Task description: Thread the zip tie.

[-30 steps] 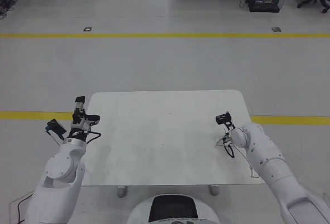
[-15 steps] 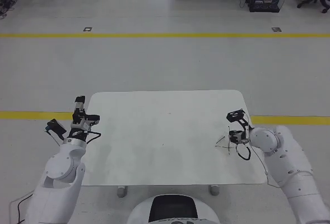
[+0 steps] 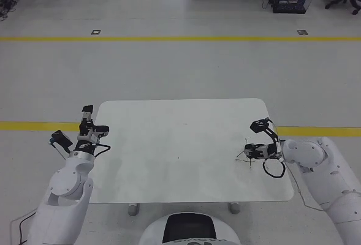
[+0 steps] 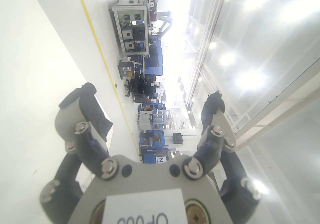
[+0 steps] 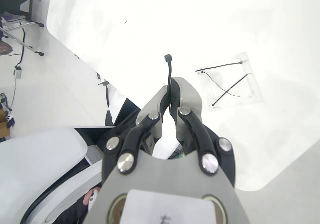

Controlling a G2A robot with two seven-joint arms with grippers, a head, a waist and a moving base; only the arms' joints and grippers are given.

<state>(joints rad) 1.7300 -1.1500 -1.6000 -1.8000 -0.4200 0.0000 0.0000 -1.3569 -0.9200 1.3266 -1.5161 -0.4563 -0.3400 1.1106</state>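
Only the pick-up looks done: at the white table's 3 o'clock edge the right gripper has its fingers clamped on a thin black plastic zip tie, head poking free and unlooped, while the left gripper at 9 o'clock sits with fingers apart, the threading yet to come.

Tail of zip tie hidden w/in right gripper (head shows).
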